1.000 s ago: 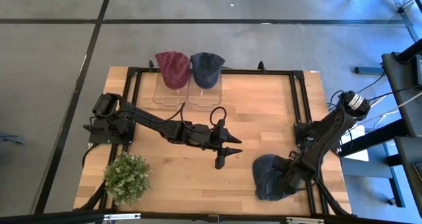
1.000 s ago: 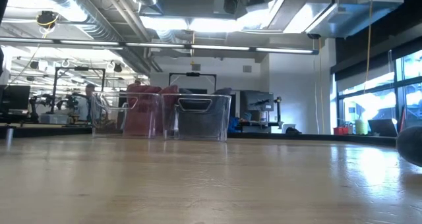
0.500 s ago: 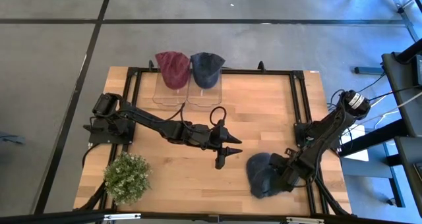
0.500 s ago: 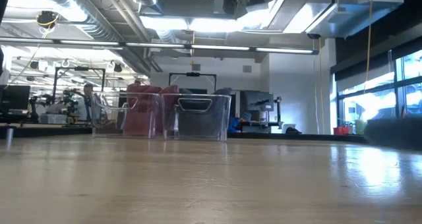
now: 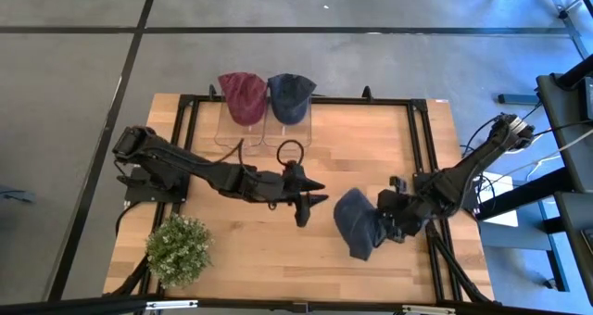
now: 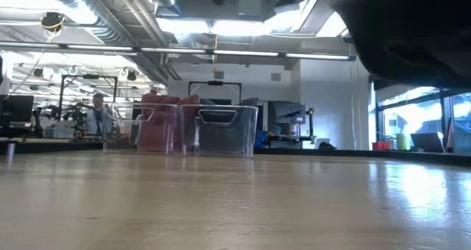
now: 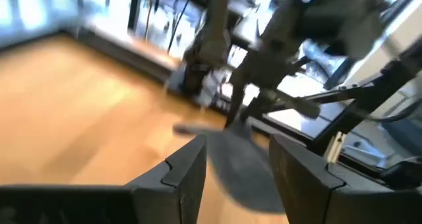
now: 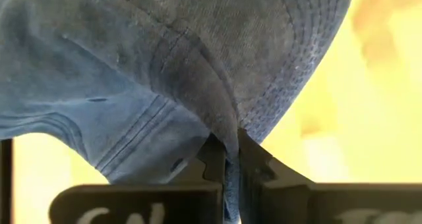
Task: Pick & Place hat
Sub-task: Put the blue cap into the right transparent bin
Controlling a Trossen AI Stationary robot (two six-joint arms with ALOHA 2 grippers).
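A dark blue hat point(image 5: 355, 222) hangs over the table's right half, with my right gripper point(image 5: 384, 224) shut on it; in the low view it shows as a dark mass point(image 6: 412, 29) well above the tabletop. My left gripper point(image 5: 313, 202) stands open near the table's middle, just left of the hat, touching nothing. In the left wrist view the hat point(image 7: 241, 168) lies beyond its open fingers. A red hat point(image 5: 243, 96) and another blue hat point(image 5: 290, 94) sit in clear bins at the far edge. My right gripper pinches a fold of the hat's cloth point(image 8: 223, 133) between its two fingers, where the stitched brim point(image 8: 297, 66) meets the crown. The fingers come steeply down from the table's right side. The hat is lifted clear of the table, its crown toward the left.
Two clear bins point(image 5: 264, 130) stand side by side at the table's far edge. A potted green plant point(image 5: 178, 248) sits at the near left corner. Bare wood lies between the bins and the grippers. A person point(image 6: 97, 114) is in the room behind.
My right gripper has shut on the blue hat, raised it off the table and carried it toward the left and far edges. The hat, which lay near the right front corner, now hangs clear. My left gripper has shifted slightly toward the far edge, still open.
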